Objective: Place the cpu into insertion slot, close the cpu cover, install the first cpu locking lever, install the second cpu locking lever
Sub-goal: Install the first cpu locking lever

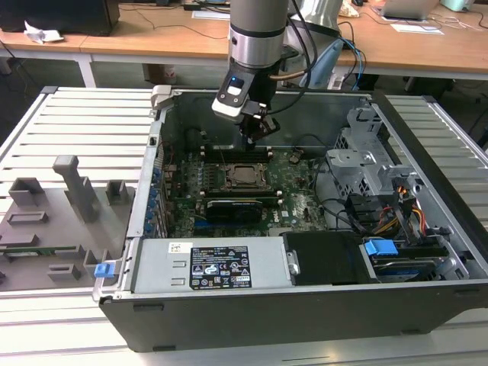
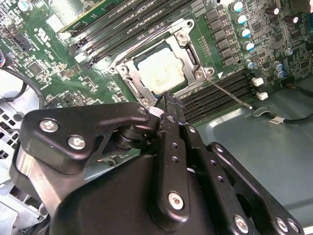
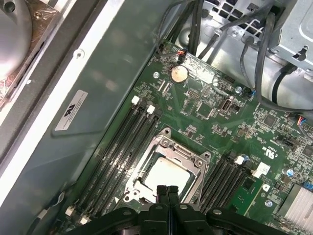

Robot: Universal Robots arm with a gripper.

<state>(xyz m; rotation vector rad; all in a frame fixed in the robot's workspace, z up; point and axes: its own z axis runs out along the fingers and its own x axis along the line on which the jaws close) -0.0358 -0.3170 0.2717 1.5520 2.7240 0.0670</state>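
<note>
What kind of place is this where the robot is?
Probably a lab or workshop: an opened computer case lies on a slatted workbench, with a robot arm over it and wooden desks behind.
</note>
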